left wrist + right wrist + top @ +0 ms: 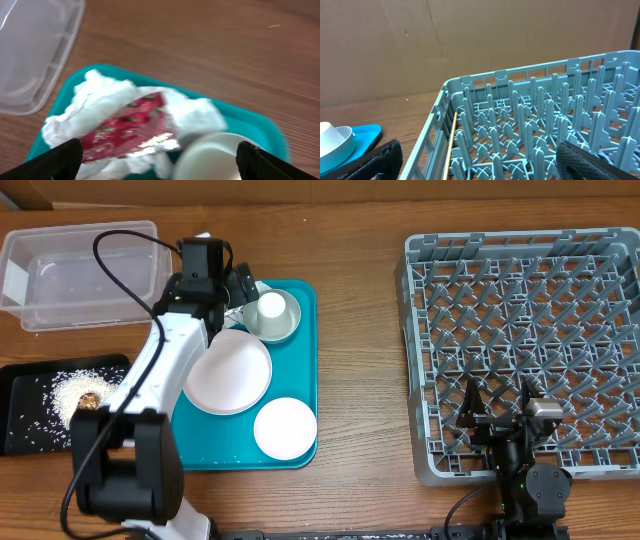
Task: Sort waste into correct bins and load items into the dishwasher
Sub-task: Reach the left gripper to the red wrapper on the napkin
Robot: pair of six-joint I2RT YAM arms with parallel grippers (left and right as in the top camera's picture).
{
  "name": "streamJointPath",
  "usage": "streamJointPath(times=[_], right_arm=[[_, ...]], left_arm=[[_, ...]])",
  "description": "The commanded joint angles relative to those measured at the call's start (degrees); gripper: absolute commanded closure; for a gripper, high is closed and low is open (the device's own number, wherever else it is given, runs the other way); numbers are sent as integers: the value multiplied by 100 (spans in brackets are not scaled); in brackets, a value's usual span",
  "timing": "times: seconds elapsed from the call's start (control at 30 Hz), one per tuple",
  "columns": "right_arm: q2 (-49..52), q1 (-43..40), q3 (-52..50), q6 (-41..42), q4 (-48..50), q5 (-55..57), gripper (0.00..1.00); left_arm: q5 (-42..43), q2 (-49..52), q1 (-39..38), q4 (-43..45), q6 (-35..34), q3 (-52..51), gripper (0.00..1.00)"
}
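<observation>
My left gripper (236, 286) is open over the far end of the teal tray. In the left wrist view it (160, 167) straddles the crumpled white napkin (107, 97) with the red foil wrapper (125, 125) lying on it, next to the white cup (212, 157). The cup (272, 306) sits in the grey-green bowl (286, 326). The larger plate (232, 372) and the smaller plate (285, 428) lie on the tray. My right gripper (497, 408) is open and empty over the near edge of the grey dish rack (530, 330), which also shows in the right wrist view (545, 120).
The clear tub (80, 272) stands at the far left. The black tray (25, 415) holds rice (72, 388) and a brown lump (90, 400). The teal tray (305, 360) is in the middle. A thin wooden stick (451, 145) lies along the rack's wall.
</observation>
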Motion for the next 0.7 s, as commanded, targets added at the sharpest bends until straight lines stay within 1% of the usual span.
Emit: streamJointPath(times=[0.0,0.1,0.2,0.3,0.33,0.4,0.43,0.47,0.5,0.67], right_arm=[[-57,-26,-59,-37,35,55,0],[-57,-26,-59,-37,35,55,0],[-57,-28,-59,-37,35,55,0],[-57,-28,-59,-37,35,55,0],[-57,-28,-59,-37,35,55,0],[-57,-28,-59,-37,35,55,0],[-57,-28,-59,-37,35,55,0],[-57,-28,-59,-37,35,55,0],[-57,-28,-59,-37,35,55,0],[-57,-28,-59,-37,35,55,0]], left_arm=[[-474,278,127,13,-282,28,1],[-516,455,166,26,-175,28,2],[-721,568,214,179,339,28,2],[-710,584,275,345,715,28,6],[-704,584,293,356,791,28,9],[-501,586,337,354,949,28,12],[-179,619,369,350,1178,28,11],[24,636,387,332,1355,28,7],[109,660,409,328,1506,28,5],[236,723,599,286,1976,28,5]])
